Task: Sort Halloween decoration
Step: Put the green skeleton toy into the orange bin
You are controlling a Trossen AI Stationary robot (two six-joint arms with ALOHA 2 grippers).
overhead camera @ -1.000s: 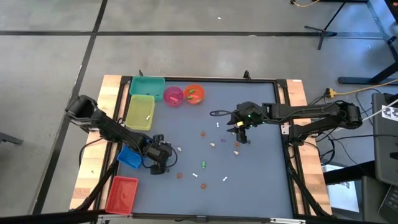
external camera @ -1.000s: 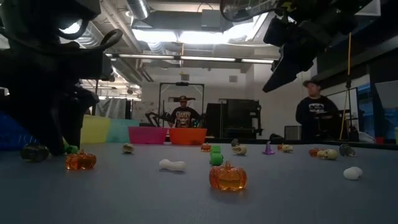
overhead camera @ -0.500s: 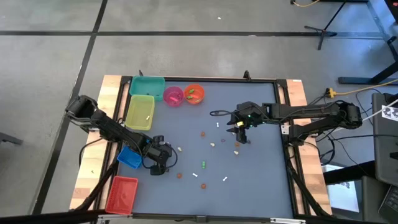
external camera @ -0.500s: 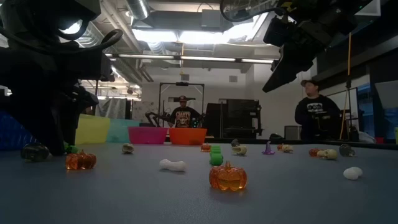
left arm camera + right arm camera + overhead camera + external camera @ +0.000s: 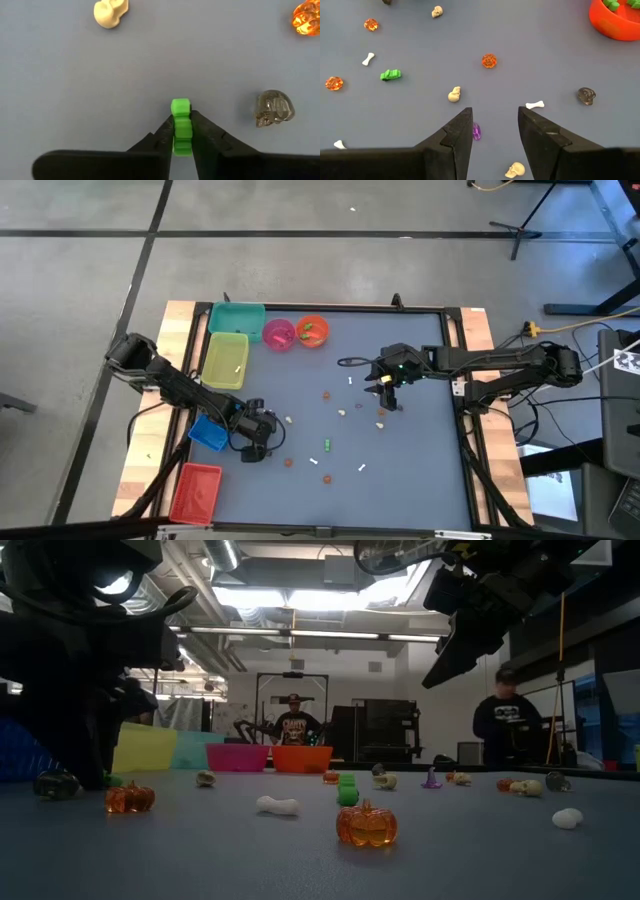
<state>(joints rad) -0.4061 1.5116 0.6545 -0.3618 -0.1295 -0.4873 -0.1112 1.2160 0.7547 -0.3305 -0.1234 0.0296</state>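
**Left claw pinches a green trinket near the blue bin**

Left gripper (image 5: 182,131) has its two fingers pressed against the sides of a small green trinket (image 5: 181,125), which lies lengthwise between the tips; in the high view this gripper (image 5: 254,448) sits low at the table's left, just beside the blue bin (image 5: 208,433). The piece looks like hard moulded plastic, very light and stiff, probably a little slick, so a grip across its narrow flanks, as here, seems the sound one; a hold near the tip could let it pop out. From the wrist view I cannot tell whether it is lifted off the table.

Close by lie a smoky grey skull (image 5: 273,107), a cream skull (image 5: 111,12) and an orange pumpkin (image 5: 307,17), all clear of the fingers. A straight lift should miss them.

Right gripper (image 5: 494,131) hovers over mid-table with its fingers apart and nothing between them; a purple trinket (image 5: 476,131) lies just below the gap. More bones, skulls and pumpkins are scattered across the middle.

Bins line the left edge: teal bin (image 5: 237,317), yellow bin (image 5: 226,360) and red bin (image 5: 196,491), with a pink bowl (image 5: 279,333) and an orange bowl (image 5: 312,330) at the far side. The path from the left gripper to these looks open, though the blue bin's wall is close.
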